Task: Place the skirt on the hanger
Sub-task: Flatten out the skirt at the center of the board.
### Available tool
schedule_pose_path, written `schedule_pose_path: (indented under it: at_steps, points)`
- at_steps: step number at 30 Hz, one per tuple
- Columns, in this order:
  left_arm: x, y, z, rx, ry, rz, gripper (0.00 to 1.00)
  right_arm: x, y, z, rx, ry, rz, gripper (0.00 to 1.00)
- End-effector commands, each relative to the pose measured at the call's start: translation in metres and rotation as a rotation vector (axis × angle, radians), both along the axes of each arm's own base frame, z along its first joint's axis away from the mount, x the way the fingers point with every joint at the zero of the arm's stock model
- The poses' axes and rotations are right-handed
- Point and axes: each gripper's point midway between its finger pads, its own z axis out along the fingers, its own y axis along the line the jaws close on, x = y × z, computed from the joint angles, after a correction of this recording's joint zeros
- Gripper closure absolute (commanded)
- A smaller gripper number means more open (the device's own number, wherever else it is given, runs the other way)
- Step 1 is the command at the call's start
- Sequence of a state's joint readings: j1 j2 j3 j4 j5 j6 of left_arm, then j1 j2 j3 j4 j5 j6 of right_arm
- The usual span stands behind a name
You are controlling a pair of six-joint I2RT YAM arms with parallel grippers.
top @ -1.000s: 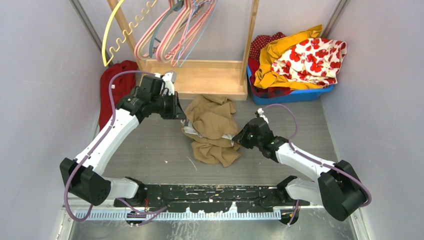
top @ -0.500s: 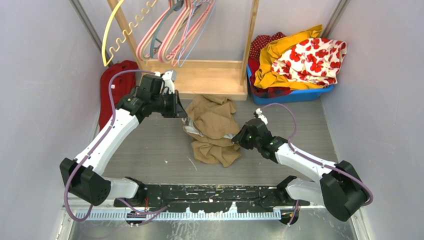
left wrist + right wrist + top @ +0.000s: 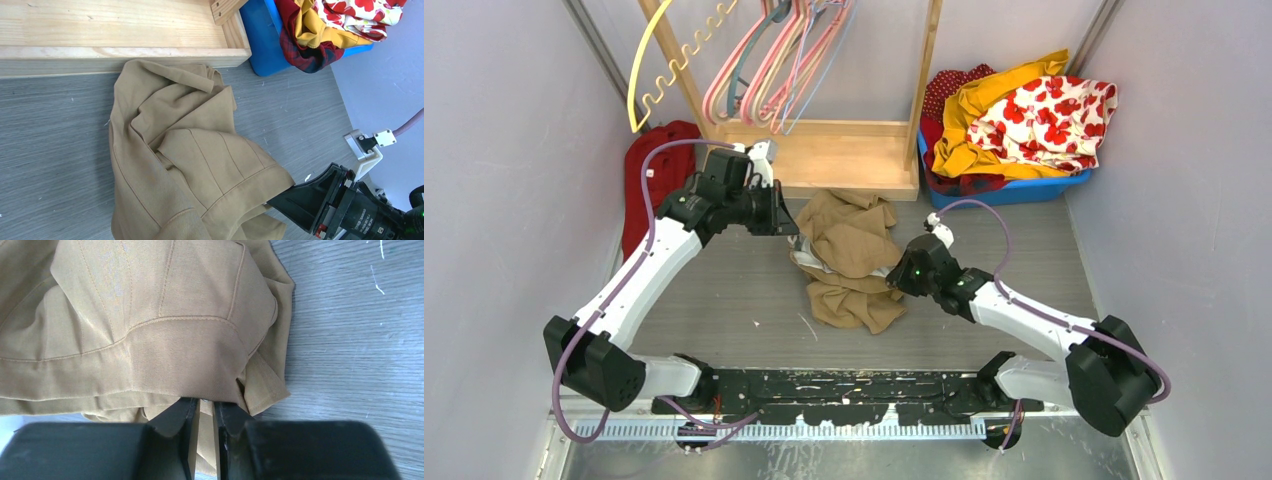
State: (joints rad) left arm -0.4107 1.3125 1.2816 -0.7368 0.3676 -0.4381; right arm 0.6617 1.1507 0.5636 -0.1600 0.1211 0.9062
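Note:
The tan skirt [image 3: 849, 250] lies crumpled on the grey floor in front of the wooden rack. Several pink hangers [image 3: 774, 60] hang from the rack's top bar, beside a yellow one [image 3: 646, 70]. My left gripper [image 3: 788, 232] is at the skirt's left edge. Its fingers are hidden, and cloth [image 3: 150, 210] rises close to its camera, so it appears shut on that edge. My right gripper [image 3: 894, 278] is pushed in at the skirt's right hem [image 3: 175, 355]. Its fingertips [image 3: 202, 402] stand a narrow gap apart, with tan cloth showing behind the gap.
A blue bin [image 3: 1024, 188] heaped with red, yellow and flowered clothes stands at the back right. A red garment [image 3: 654, 165] lies along the left wall. The rack's wooden base [image 3: 834, 160] sits just behind the skirt. Grey walls close in on both sides.
My right gripper has stayed at the skirt's hem, and its jaws have parted slightly. The left arm and the skirt have stayed still.

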Motion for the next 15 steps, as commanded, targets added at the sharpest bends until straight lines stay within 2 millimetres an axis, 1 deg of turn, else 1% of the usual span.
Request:
schedule_pose_path:
  at_steps: [1, 4, 7, 10, 15]
  points:
    - [0.0074, -0.0052, 0.0250, -0.044, -0.080, -0.017, 1.00, 0.0148, 0.0033, 0.0164, -0.067, -0.067, -0.001, 0.80]
    - [0.0076, -0.0050, 0.0259, -0.044, -0.082, -0.017, 1.00, 0.0147, 0.0056, 0.0157, -0.104, -0.069, 0.011, 0.79]
    - [0.0083, -0.0052, 0.0260, -0.043, -0.083, -0.017, 1.00, 0.0135, 0.0083, 0.0131, -0.125, -0.066, 0.022, 0.75]
    - [0.0086, -0.0056, 0.0271, -0.043, -0.085, -0.019, 1.00, 0.0138, 0.0089, 0.0142, -0.139, -0.073, 0.020, 0.77]
    - [0.0094, -0.0056, 0.0276, -0.041, -0.086, -0.021, 1.00, 0.0116, 0.0026, 0.0101, -0.192, -0.062, 0.013, 0.78]
